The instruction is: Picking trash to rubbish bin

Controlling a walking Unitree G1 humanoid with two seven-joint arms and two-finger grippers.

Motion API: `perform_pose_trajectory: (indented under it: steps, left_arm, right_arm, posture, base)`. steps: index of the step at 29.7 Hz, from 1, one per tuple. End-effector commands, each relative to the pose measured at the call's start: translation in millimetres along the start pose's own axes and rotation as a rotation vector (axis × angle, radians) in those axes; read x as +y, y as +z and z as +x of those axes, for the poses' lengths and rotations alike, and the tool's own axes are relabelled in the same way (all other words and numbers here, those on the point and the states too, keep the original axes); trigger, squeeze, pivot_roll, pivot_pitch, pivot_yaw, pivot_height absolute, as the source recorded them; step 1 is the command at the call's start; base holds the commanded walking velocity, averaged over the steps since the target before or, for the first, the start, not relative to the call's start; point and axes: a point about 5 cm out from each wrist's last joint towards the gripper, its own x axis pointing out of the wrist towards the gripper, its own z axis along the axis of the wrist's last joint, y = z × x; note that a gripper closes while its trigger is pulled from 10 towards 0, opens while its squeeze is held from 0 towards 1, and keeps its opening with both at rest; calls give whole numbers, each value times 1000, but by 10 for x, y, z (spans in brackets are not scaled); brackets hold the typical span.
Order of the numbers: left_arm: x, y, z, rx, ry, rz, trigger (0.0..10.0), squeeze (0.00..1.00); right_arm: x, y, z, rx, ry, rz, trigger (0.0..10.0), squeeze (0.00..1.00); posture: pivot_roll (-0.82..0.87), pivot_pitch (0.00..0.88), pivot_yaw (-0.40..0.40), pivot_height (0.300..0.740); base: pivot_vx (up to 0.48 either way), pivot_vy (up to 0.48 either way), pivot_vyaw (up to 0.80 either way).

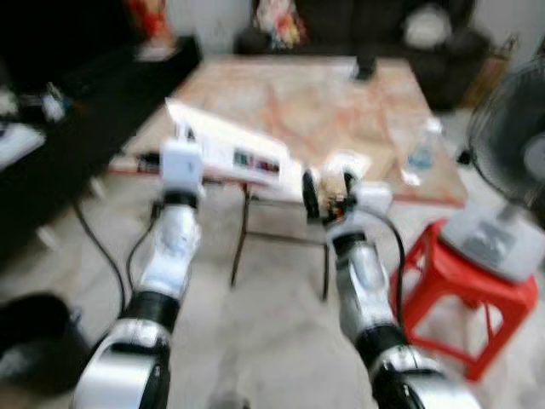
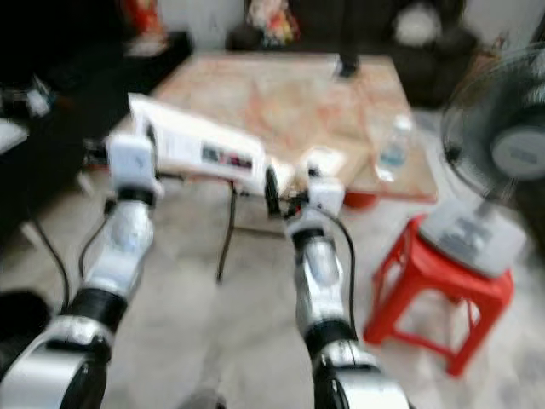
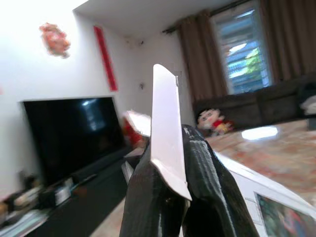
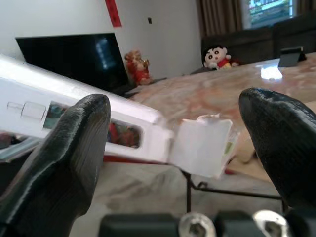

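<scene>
Both eye views are motion-blurred, so the print on the white box (image 1: 226,146) cannot be read.

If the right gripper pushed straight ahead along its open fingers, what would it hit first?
Most likely the small white piece that sits between the right gripper's open fingers, beside the end of the long white box; the left gripper holds the box's other end. Depth is uncertain given the blur.
</scene>
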Motion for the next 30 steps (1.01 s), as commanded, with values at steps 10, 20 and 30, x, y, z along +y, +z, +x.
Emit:
perform_pose_trajectory:
  steps: [10, 20, 30]
  left_arm:
    - [-17, 0, -61, -3, -33, -17, 10000, 0]
    - [-17, -504, -399, 238, -143, 42, 10000, 0]
    - [183, -1348, -1411, 858, -142, -71, 10000, 0]
  right_arm:
    - [-28, 18, 5, -2, -8, -3, 10000, 0]
    - [-175, -273, -219, 167, -59, 0, 10000, 0]
    - [-508, -991, -1196, 648, -225, 38, 10000, 0]
  posture:
    - [-23, 5, 30, 740]
    - [-19, 4, 26, 740]
    - [-22, 0, 24, 740]
  base:
    - [0, 0, 0]
    - [0, 0, 0]
    - [0, 0, 0]
